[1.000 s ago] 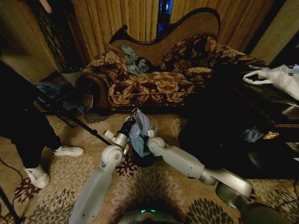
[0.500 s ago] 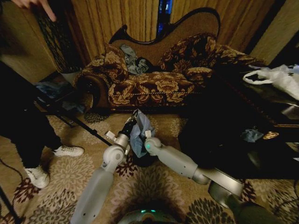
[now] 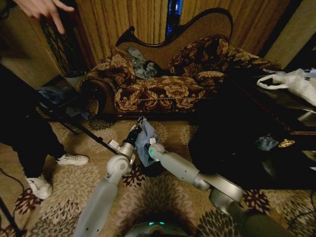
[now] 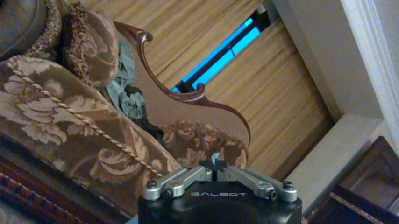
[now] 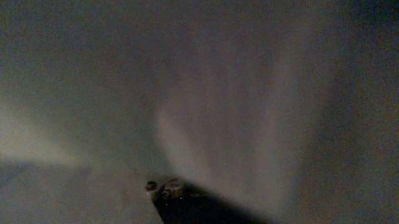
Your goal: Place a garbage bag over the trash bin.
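garbage bag draped between both arms over trash bin, left claw closed, right claw's grip untellable

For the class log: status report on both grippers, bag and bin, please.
Left gripper jaws shut, raised at garbage bag's top. Right gripper buried in the bag film. Trash bin under bag, between arms. Nothing in the way.

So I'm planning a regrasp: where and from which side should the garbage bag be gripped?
Probably the garbage bag's loose upper edge, from above: it hangs bunched between the left gripper and the right arm, hiding most of the trash bin.
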